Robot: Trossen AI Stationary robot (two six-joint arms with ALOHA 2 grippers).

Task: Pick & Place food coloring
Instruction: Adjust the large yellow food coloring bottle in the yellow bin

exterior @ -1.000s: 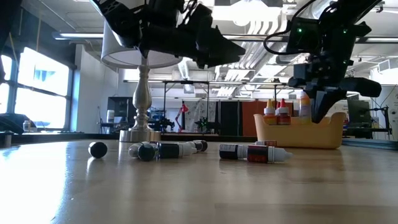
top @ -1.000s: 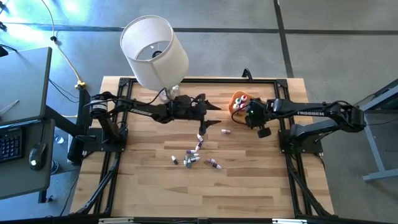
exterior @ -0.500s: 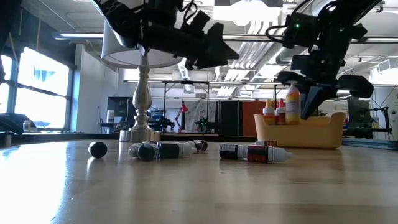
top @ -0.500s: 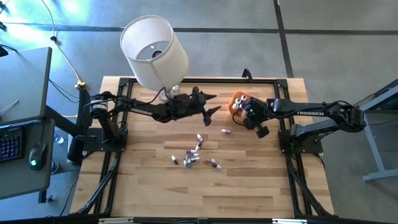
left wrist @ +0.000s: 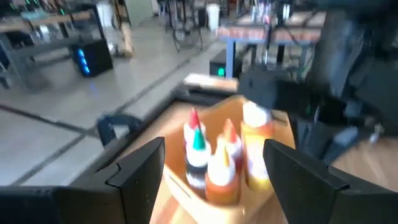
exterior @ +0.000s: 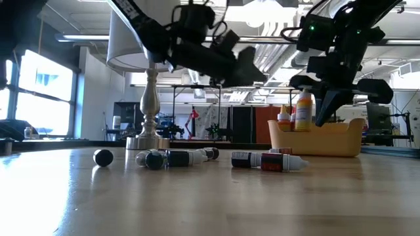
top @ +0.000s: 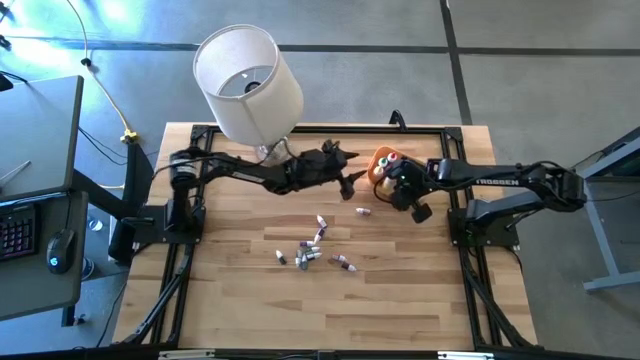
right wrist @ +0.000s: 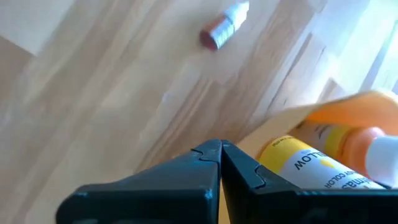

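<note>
The orange bowl (top: 378, 168) stands at the table's far right with several food coloring bottles upright in it: red- and green-capped ones (left wrist: 196, 146) and a yellow one (exterior: 303, 110). Several more bottles (top: 310, 250) lie on their sides mid-table, and one lies alone (top: 363, 211) near the bowl. My left gripper (left wrist: 214, 168) is open, held almost level just left of the bowl and above the table, pointing at the bottles in it. My right gripper (right wrist: 219, 149) is shut on nothing and slants down over the bowl's near rim (right wrist: 281, 134), beside the yellow bottle (right wrist: 311, 163).
A lamp with a white shade (top: 248, 78) stands on its metal base (exterior: 147, 140) at the table's far side, just behind my left arm. One loose bottle lies left of the others. Bare wood lies toward the near edge (top: 320, 310).
My left gripper has swung toward the table's far edge and sunk a little, ending close to the bowl, still open. My right gripper has rolled about its own line over the bowl, and the yellow bottle has shifted left in the low view.
</note>
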